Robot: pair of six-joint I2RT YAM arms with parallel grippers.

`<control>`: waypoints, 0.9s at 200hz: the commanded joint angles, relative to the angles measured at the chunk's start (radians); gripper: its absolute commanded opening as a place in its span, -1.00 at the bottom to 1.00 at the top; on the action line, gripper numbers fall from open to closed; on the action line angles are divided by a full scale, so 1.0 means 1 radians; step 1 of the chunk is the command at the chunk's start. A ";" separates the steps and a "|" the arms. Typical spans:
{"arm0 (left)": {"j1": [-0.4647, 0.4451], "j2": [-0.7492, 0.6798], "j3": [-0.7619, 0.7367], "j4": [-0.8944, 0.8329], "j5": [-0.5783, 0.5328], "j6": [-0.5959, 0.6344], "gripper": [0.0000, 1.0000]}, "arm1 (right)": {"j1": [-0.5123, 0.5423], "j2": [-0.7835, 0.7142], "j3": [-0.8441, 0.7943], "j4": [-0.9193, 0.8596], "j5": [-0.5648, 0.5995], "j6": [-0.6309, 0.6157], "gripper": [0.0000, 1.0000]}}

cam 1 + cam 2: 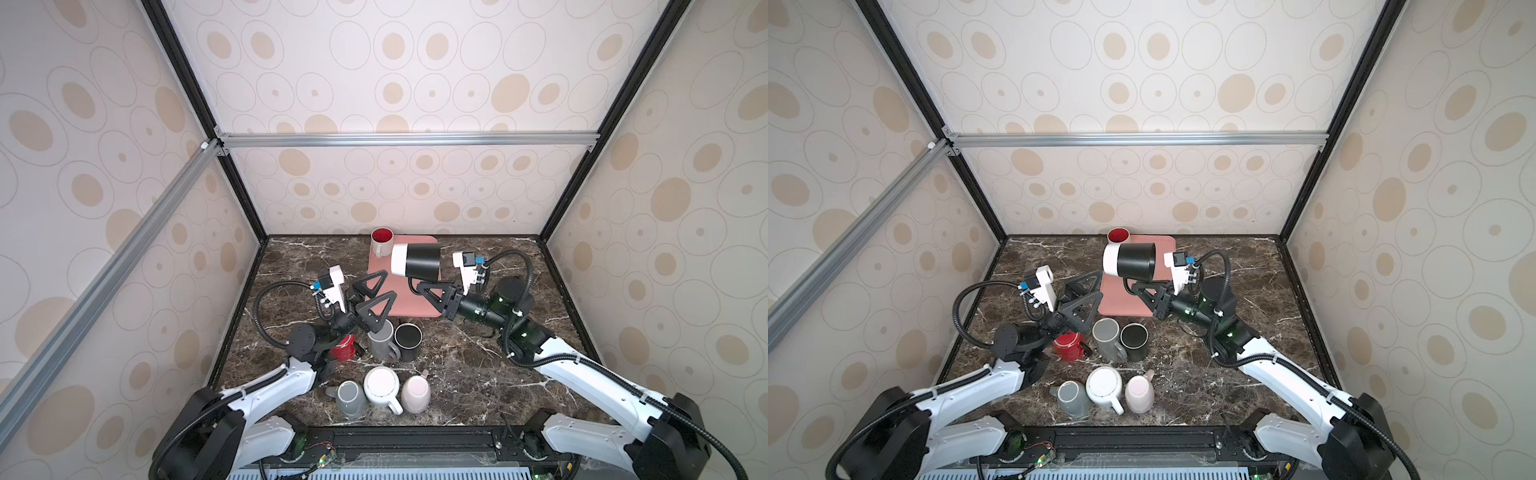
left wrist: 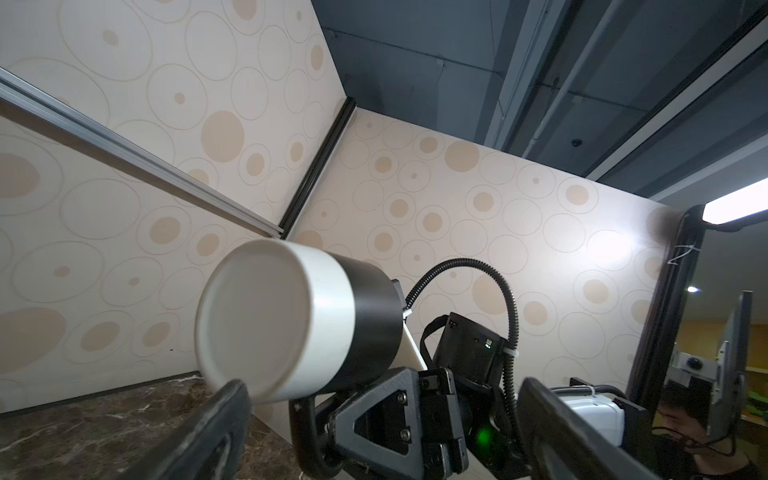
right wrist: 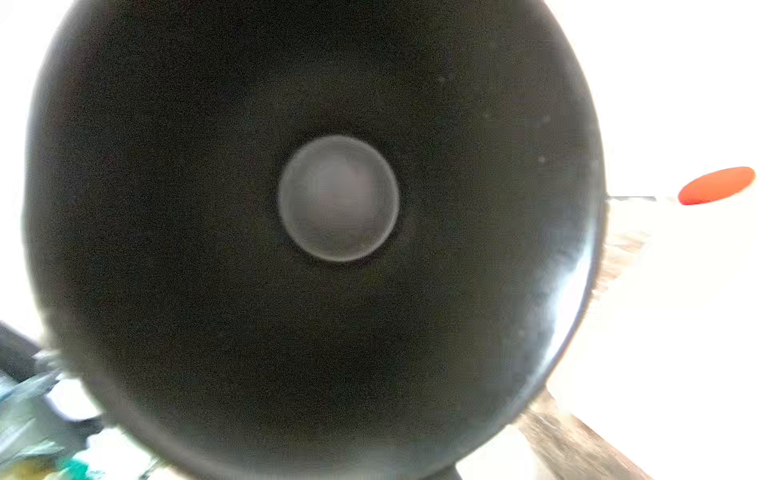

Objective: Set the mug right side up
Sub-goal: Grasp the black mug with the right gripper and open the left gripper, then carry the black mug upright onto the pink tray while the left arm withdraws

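Mug [image 1: 419, 259] sideways above pink tray [image 1: 405, 308], right fingers [image 1: 432, 291] clamped on it; left fingers [image 1: 379, 309] apart.

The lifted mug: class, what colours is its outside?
The mug: black with a white base band; best in left wrist view.

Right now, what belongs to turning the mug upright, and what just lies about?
In the job: black-and-white mug, right gripper holding it, left gripper.
Lying about: pink mat, cream mug, red mug, far grey mug, black mug, near grey mug, white mug, pink mug.
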 commanded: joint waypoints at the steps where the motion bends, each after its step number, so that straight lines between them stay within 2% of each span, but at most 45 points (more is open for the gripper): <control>1: 0.003 -0.106 0.010 -0.248 -0.122 0.142 0.99 | 0.001 0.055 0.176 -0.459 0.220 -0.200 -1.00; 20: 0.003 -0.173 0.004 -0.366 -0.160 0.189 0.99 | -0.010 0.183 0.318 -0.657 0.339 -0.276 -1.00; 49: 0.003 -0.256 -0.008 -0.493 -0.206 0.233 0.99 | -0.020 0.394 0.515 -0.807 0.457 -0.379 -1.00; 93: 0.003 -0.369 -0.029 -0.621 -0.288 0.270 0.99 | -0.017 0.691 0.791 -0.936 0.436 -0.450 -1.00; 115: 0.003 -0.419 -0.042 -0.654 -0.316 0.280 0.99 | -0.015 0.825 0.926 -0.991 0.475 -0.457 -1.00; 180: 0.003 -0.446 -0.055 -0.685 -0.334 0.296 0.99 | -0.004 1.128 1.302 -1.108 0.485 -0.494 -1.00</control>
